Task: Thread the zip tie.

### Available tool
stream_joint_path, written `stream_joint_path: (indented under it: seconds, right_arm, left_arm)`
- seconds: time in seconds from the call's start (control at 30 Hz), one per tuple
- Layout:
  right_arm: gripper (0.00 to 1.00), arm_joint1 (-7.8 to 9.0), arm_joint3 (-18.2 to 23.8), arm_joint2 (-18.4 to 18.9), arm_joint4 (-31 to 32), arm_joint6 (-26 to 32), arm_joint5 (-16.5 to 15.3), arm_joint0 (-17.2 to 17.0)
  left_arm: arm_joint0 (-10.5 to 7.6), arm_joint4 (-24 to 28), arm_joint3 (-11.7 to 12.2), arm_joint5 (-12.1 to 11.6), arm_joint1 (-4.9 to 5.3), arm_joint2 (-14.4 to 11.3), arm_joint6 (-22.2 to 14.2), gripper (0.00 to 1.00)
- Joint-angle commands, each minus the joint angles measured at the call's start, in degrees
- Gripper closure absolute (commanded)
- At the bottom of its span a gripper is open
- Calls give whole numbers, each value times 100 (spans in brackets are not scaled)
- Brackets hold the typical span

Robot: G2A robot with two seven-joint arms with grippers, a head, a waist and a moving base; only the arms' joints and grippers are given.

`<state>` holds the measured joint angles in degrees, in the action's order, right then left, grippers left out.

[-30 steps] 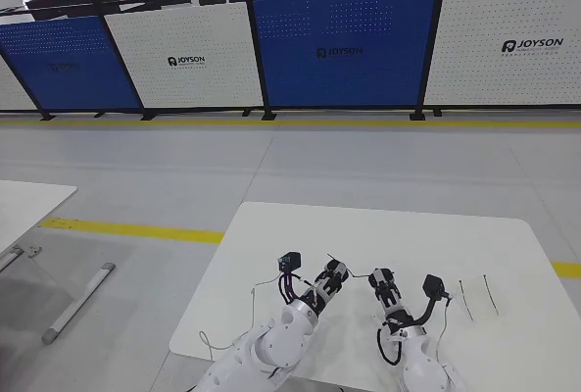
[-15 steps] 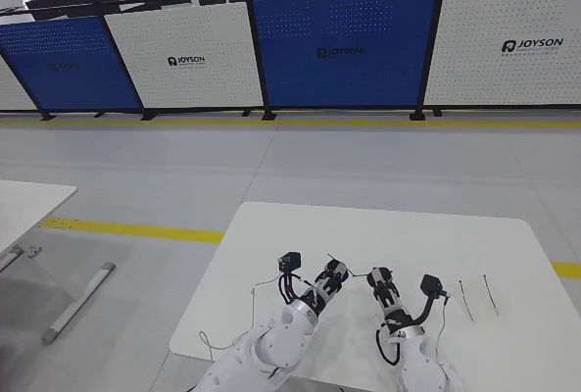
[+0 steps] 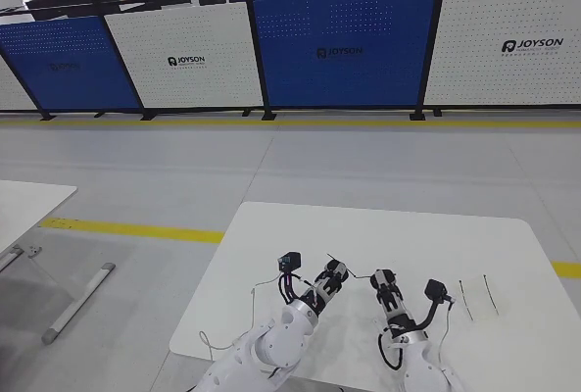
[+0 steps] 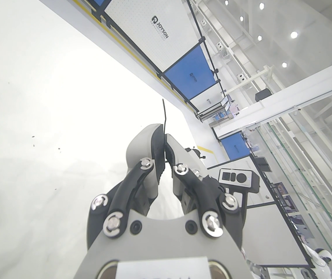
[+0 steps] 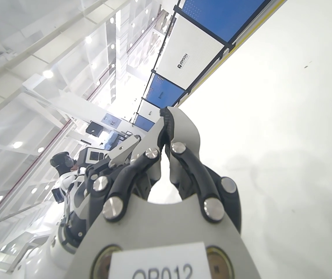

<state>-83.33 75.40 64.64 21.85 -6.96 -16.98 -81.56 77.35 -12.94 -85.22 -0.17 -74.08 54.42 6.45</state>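
Progress, top view: left gripper (image 3: 336,269) and right gripper (image 3: 379,279) near each other over white table (image 3: 398,235); no closed loop seen, so threading judged unfinished; spare zip ties (image 3: 466,300) lie apart.
Left wrist view: left gripper clamped on black zip tie (image 4: 163,114), free end jutting past the fingertips.
Right wrist view: pads (image 5: 169,123) pressed together; cannot tell if anything is pinched.
Room: blue-and-white pegboard partitions (image 3: 344,54), yellow floor line (image 3: 133,230).

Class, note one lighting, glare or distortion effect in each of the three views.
Top view: even light on the table. Left wrist view: glare whitens it; the zip tie in the left gripper shows dark. Right wrist view: ceiling lamps flare white.
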Motion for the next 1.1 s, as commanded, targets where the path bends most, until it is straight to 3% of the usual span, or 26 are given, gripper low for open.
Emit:
stream_joint_path:
  seconds: [0.0,1.07]
  right_arm:
    - [100,0,19,5,1,2,8,-4]
    - [100,-21,81,20,-13,72,232,0]
  left_arm:
    - [0,0,0,0,0,0,0,100]
    - [0,0,0,0,0,0,0,100]
